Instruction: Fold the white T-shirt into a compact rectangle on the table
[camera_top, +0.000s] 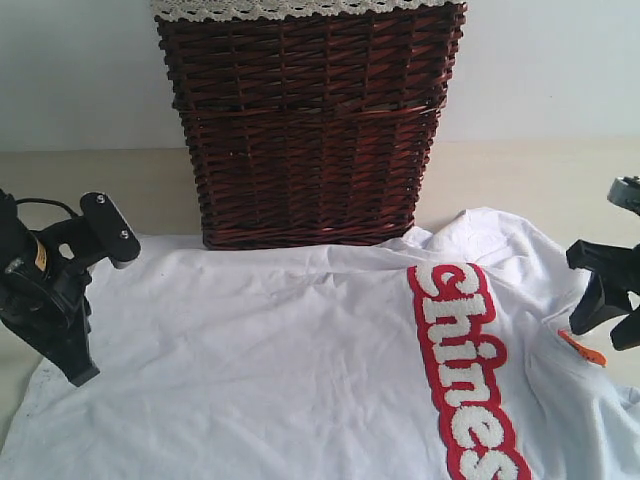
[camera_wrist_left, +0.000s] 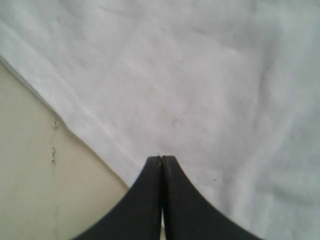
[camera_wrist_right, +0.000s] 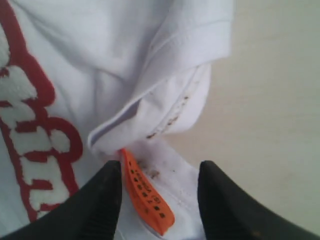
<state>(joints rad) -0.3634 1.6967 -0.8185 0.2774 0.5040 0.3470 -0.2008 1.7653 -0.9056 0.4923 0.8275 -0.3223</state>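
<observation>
The white T-shirt (camera_top: 280, 360) lies spread on the table (camera_top: 540, 175), wrinkled, with its red band of fuzzy white letters (camera_top: 460, 360) running down the right side. My left gripper (camera_top: 80, 375) is shut with nothing between its jaws. In the left wrist view it (camera_wrist_left: 162, 159) hovers over plain white cloth (camera_wrist_left: 200, 90) close to the hem. My right gripper (camera_top: 607, 325) stands open over the shirt's collar. In the right wrist view its fingertips (camera_wrist_right: 160, 167) straddle an orange label (camera_wrist_right: 145, 195) and the stained collar fold (camera_wrist_right: 165, 115).
A tall dark brown wicker basket (camera_top: 310, 130) with white lace trim (camera_top: 300, 8) stands right behind the shirt, touching its far edge. Bare table shows left of the hem (camera_wrist_left: 30, 175) and beside the collar (camera_wrist_right: 275, 100). A white wall rises behind.
</observation>
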